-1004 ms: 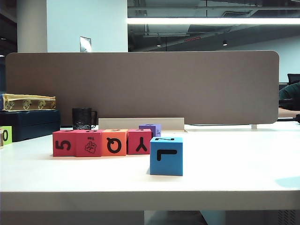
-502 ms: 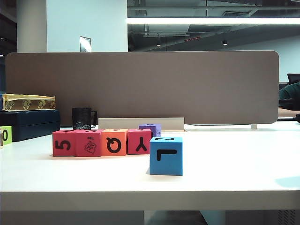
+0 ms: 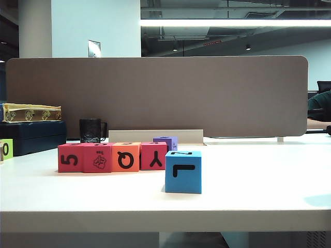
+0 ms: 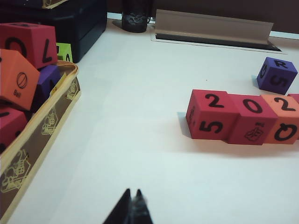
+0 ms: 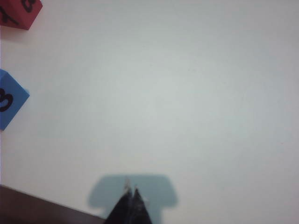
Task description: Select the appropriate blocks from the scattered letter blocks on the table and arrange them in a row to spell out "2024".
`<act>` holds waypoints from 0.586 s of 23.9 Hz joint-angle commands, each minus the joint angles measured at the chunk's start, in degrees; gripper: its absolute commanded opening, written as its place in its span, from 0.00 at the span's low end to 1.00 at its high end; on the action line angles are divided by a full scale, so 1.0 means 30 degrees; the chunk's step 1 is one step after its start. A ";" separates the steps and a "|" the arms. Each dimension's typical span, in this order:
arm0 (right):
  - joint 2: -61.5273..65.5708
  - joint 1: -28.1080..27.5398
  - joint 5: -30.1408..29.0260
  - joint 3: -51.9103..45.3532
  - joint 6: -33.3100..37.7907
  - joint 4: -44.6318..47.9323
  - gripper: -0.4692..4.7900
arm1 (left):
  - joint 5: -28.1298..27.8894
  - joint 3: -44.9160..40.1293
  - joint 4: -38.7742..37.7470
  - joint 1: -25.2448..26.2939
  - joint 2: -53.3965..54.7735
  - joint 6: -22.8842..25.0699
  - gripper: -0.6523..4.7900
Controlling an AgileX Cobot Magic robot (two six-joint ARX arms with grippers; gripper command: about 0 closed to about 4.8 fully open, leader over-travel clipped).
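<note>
Four blocks in a row on the bench; blue cube just beside. Left gripper and right gripper pinched closed, empty, over bare bench.

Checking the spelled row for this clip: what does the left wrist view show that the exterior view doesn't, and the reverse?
Only the left wrist view: digits 2, 0, 2 on the row's top faces, the tray of spare blocks, and the left gripper, jaws shut.
Only the exterior view: the blue L block, the brown divider panel, and the row's Y block.
Both: the row's 5 block, the purple block, the black mug, the table.
</note>
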 commanded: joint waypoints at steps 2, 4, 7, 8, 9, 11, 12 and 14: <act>-0.0772 -0.0087 0.0408 0.0044 -0.1821 0.0255 0.09 | 0.0102 0.0029 -0.0109 -0.0029 0.0015 0.0007 0.11; -0.2142 -0.0976 0.1173 -0.0321 -0.2535 0.1137 0.09 | 0.0102 0.0029 -0.0109 -0.0029 0.0015 0.0007 0.11; -0.4269 -0.2827 0.1326 -0.1457 -0.1872 0.3140 0.09 | 0.0102 0.0029 -0.0109 -0.0029 0.0015 0.0007 0.11; -0.5078 -0.3453 0.1297 -0.2018 -0.1654 0.3920 0.09 | 0.0109 0.0029 -0.0109 -0.0029 0.0015 0.0007 0.11; -0.5705 -0.3876 0.1297 -0.2463 -0.1443 0.4401 0.09 | 0.0102 0.0029 -0.0109 -0.0029 0.0015 0.0007 0.11; -0.6994 -0.4619 0.1297 -0.3359 -0.1173 0.5085 0.09 | 0.0102 0.0029 -0.0109 -0.0029 0.0015 0.0007 0.11; -0.8051 -0.5195 0.1304 -0.4051 -0.0765 0.5144 0.09 | 0.0102 0.0029 -0.0109 -0.0029 0.0015 0.0007 0.11; -0.9100 -0.5821 0.1311 -0.4699 -0.0299 0.4896 0.09 | 0.0102 0.0029 -0.0109 -0.0029 0.0015 0.0007 0.11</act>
